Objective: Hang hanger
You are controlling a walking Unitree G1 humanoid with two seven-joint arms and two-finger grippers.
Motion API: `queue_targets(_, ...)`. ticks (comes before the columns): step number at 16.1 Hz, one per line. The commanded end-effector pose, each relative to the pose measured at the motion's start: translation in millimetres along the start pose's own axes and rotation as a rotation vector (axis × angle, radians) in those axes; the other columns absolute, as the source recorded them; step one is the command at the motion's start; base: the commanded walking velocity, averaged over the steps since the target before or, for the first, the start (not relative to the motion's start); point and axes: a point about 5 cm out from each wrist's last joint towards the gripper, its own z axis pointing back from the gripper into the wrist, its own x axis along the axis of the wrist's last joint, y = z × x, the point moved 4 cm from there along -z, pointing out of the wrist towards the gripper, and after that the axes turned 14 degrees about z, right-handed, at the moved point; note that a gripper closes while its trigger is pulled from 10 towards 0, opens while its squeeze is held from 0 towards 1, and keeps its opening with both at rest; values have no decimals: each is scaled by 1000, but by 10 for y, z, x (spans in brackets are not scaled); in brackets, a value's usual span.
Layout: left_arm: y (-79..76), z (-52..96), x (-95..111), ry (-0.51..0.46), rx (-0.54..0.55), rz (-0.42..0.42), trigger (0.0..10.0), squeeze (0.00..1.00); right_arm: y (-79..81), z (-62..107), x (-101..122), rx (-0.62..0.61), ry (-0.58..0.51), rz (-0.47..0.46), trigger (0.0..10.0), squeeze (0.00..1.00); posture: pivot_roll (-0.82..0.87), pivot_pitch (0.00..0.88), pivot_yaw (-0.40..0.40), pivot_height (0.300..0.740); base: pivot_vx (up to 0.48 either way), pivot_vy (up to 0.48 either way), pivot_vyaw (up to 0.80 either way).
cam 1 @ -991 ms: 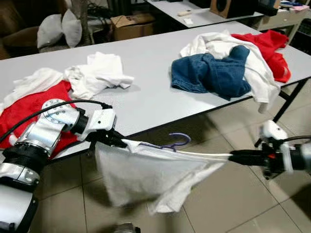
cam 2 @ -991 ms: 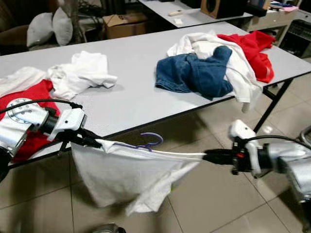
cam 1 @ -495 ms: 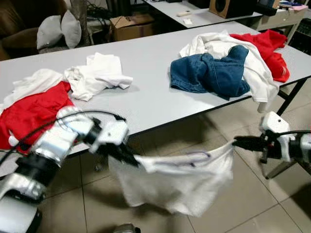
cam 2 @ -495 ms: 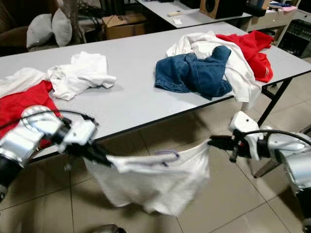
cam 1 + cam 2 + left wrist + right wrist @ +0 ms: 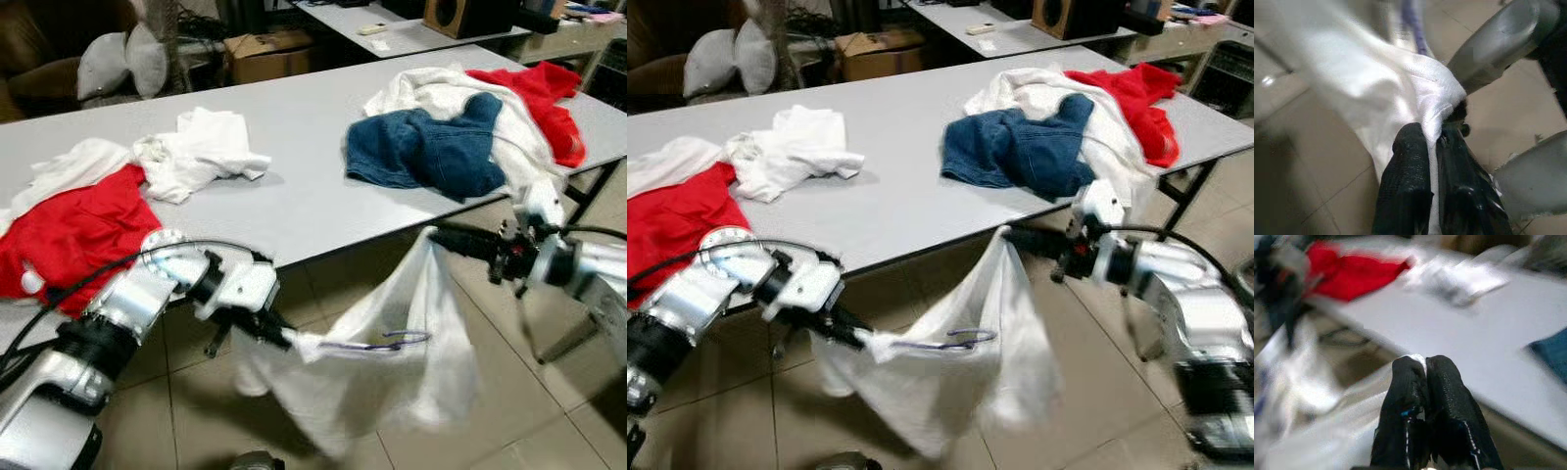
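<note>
Grey table, beige tiled floor, cardboard box behind.

hanger: mostly hidden inside white garment | garment's lower edge: motion-blurred | right wrist view: blurred

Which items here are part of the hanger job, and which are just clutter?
In the job:
purple hanger
white garment it sits in
left gripper, shut on the garment
right gripper, shut on the garment

Lying about:
jeans
red cloth
white shirts
table
cardboard box
</note>
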Motion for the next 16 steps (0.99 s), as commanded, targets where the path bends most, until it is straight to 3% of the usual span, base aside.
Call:
queue_targets(1,53,150,-19,13,47,7,0,0,115,92,-103,61,57,-5,0,0,-49,0,52,740,0,0,0)
queue_targets(2,53,150,-19,13,47,7,0,0,115,92,-103,61,57,-5,0,0,-49,0,52,740,0,0,0)
queue_targets(4,25,339,-60,40,49,5,0,0,271,347,-449,129,249,-26,0,0,-50,0,55,740,0,0,0)
queue_targets(6,9,336,-71,57,33,-9,0,0,289,434,-569,144,329,-24,0,0,-53,0,57,740,0,0,0)
queue_targets(8,15,351,-72,74,27,-25,0,0,306,504,-659,165,398,-29,0,0,-51,0,56,740,0,0,0)
queue_targets(10,49,384,1,89,20,-74,0,0,196,549,-733,116,467,31,0,0,-48,0,53,740,0,0,0)
queue_targets(12,-46,249,60,75,-47,-110,0,0,-78,440,-648,-38,426,126,0,0,-48,0,54,740,0,0,0)
queue_targets(13,-67,209,76,67,-62,-117,0,0,-122,413,-624,-62,415,136,0,0,-48,0,54,740,0,0,0)
queue_targets(15,-182,-58,150,21,-151,-150,0,0,-332,242,-475,-157,361,208,0,0,-52,0,59,740,0,0,0)
queue_targets(16,-163,-133,144,19,-159,-146,0,0,-341,131,-377,-149,298,219,0,0,-53,0,58,740,0,0,0)
